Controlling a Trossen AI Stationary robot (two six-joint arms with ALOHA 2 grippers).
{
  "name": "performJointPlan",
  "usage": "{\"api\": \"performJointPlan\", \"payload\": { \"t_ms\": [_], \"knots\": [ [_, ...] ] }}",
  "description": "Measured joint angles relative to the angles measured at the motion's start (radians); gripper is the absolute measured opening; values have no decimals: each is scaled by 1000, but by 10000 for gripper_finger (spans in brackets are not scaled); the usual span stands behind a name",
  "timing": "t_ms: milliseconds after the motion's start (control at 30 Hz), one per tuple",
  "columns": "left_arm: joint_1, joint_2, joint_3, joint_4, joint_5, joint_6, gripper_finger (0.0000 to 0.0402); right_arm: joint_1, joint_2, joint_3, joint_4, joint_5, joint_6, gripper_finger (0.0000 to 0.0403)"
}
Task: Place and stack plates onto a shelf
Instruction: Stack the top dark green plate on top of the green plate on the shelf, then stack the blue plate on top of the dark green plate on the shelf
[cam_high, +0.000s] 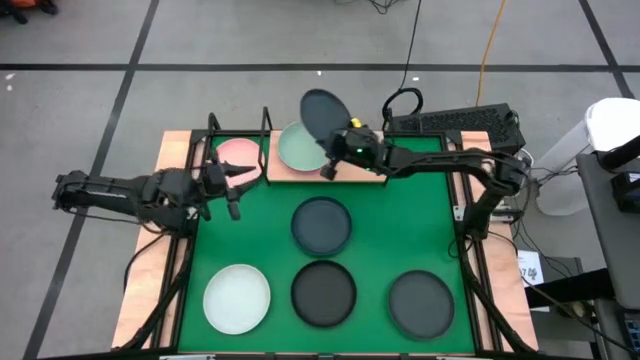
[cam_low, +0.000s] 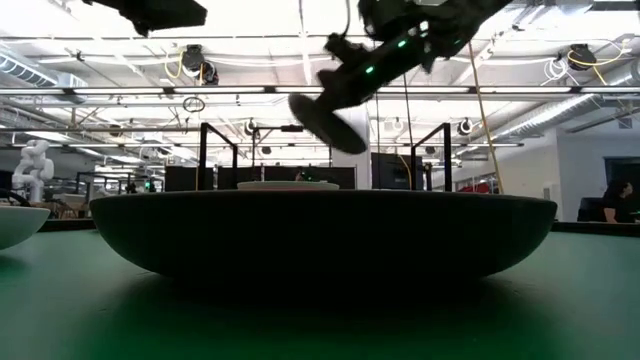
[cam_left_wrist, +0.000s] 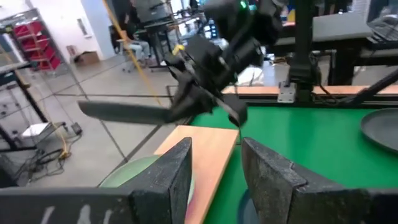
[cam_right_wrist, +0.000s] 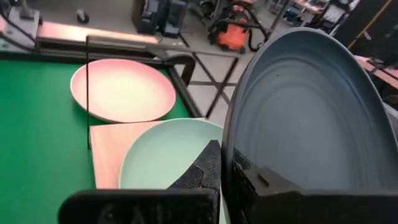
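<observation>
Overhead, a dark blue-grey plate (cam_high: 322, 112) is seen held by its rim in the right gripper (cam_high: 338, 150), whose fingers are closed on it; the plate is lifted and tilted above the wooden shelf (cam_high: 350, 172), partly over the mint plate (cam_high: 298, 148) that lies on the shelf. In the right wrist view the same dark blue-grey plate (cam_right_wrist: 311, 112) is shown nearly on edge, pinched between the fingers, with the mint plate (cam_right_wrist: 168, 158) below it on the shelf (cam_right_wrist: 112, 152) and a light pink plate (cam_right_wrist: 121, 90) just beside the mint one, on the mat beside the shelf beyond a thin black wire upright (cam_right_wrist: 87, 93). The left gripper (cam_high: 232, 190) is held over the green mat (cam_high: 400, 220) just in front of the light pink plate (cam_high: 240, 156), its fingers (cam_left_wrist: 171, 171) parted by a narrow gap and gripping nothing. Four more plates are left on the mat in front of the shelf: a blue-grey plate (cam_high: 321, 224) nearest it, then a white plate (cam_high: 237, 298), a black plate (cam_high: 323, 293) and a dark grey plate (cam_high: 421, 303) farther off. In the low view one dark plate (cam_low: 320, 235) fills the foreground, and the held plate (cam_low: 328, 122) is seen raised above the shelf's uprights.
</observation>
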Motion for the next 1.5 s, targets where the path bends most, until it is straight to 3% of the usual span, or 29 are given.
{"api": "performJointPlan", "payload": {
  "t_ms": [133,400,700,867,1267,1500],
  "knots": [
    [4,-70,0,-37,-2,-20,145,0,104,70,9,-1,-5,0],
    [4,-80,-30,-60,-2,-43,145,0,248,110,30,-51,-1,1],
    [4,-84,-199,124,-30,-81,145,18,247,111,26,-129,-3,6],
    [4,-84,-219,184,-31,-78,145,44,245,111,-2,-157,-30,16],
    [4,-84,-219,236,-31,-85,145,55,242,111,-114,-44,-59,101],
    [-1,-9,-133,85,-67,-148,145,99,149,109,-124,-5,-104,153]
  ]
}}
